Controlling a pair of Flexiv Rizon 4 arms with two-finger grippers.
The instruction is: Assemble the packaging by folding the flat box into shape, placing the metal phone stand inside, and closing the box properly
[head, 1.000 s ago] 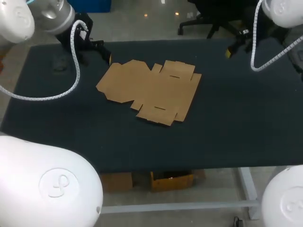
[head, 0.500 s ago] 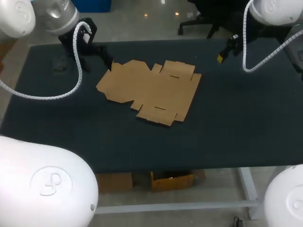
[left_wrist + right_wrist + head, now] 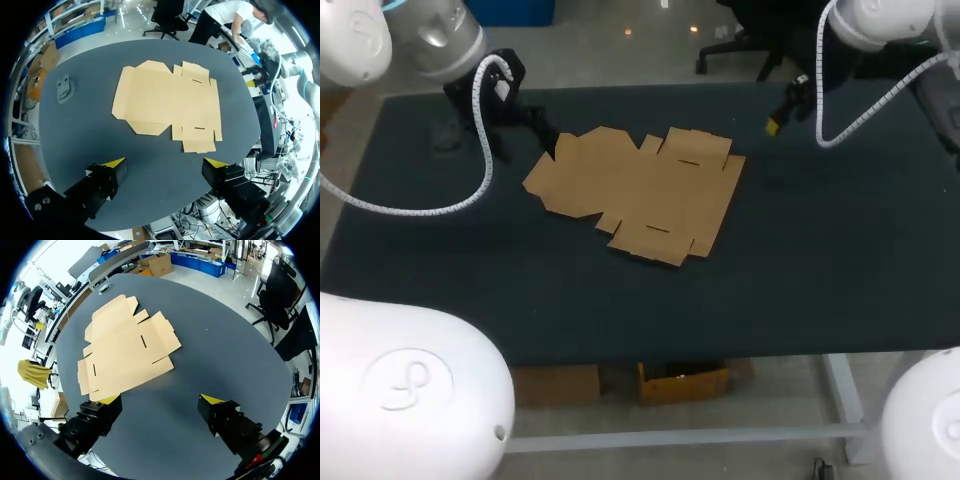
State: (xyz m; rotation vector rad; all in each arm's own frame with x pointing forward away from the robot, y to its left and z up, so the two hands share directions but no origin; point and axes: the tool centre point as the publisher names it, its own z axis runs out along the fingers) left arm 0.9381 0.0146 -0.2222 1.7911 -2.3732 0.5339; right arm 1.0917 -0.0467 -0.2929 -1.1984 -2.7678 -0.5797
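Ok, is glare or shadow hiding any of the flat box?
Head view: flat box evenly lit, no glare, slots and creases show. Left wrist view: all of it lit, nothing shading it. Right wrist view: likewise, both slots plain.

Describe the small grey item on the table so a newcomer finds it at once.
Start at the dark table, where a flat tan box lies mid-table. Left of it, near the far left corner, sits the grey item: small, dull, nearly blending into the tabletop, unlike the big tan box.

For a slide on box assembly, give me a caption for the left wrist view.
Left gripper, jaws open, hangs above the dark table, the flat unfolded cardboard box lying ahead of it.
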